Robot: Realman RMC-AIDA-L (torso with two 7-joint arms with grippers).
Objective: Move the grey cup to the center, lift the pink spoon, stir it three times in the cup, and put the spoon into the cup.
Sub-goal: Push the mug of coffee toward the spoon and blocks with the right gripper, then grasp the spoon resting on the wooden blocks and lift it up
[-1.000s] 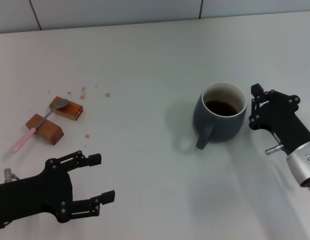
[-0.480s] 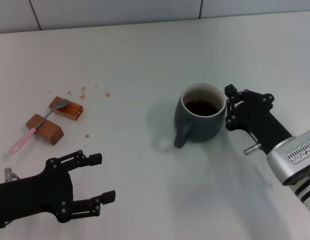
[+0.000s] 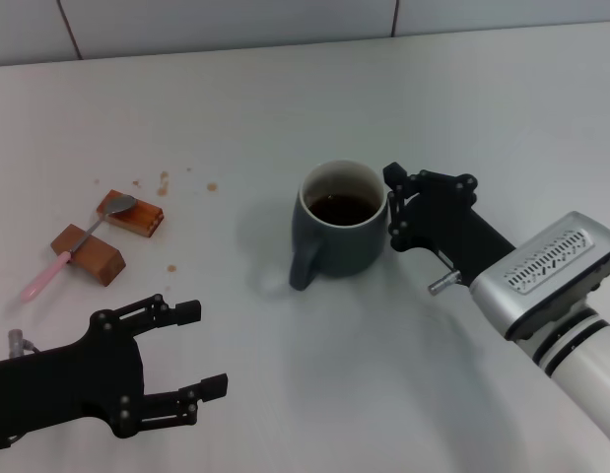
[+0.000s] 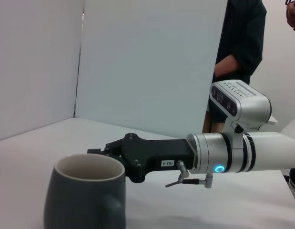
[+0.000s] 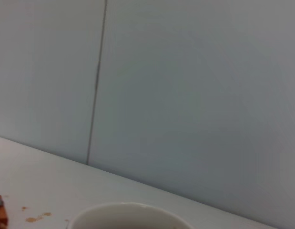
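Cup: the cup [image 3: 342, 229] stands upright on the worktop [image 3: 285, 108], dark liquid inside, handle turned toward the robot's left and the near edge; it touches the tip of the right hand.
Right hand: the right hand [image 3: 391, 209] is pressed against the cup's wall on the side away from the handle. Its fingers are together. The left wrist view shows it [image 4: 97, 151] just behind the rim of the cup [image 4: 85, 195].
Spoon: the spoon [image 3: 76, 243] lies well apart from the right hand, beyond the cup on the robot's left, propped across two wooden blocks [image 3: 107, 236]; it sits beyond the left hand's fingertips, untouched.
Left hand: the left hand [image 3: 191, 365] hovers low over the worktop, fingers spread, holding nothing, near the front edge.
Stains: brown specks [image 3: 165, 182] mark the worktop just past the blocks.
Step in hand: judged to be the first, sliding the cup to the centre by a push from the right hand; the cup looks at or near mid-worktop.
Next move: the right hand should come away without tipping the cup or slopping liquid. The left hand must then reach forward and pinch the slim pink handle off the blocks.
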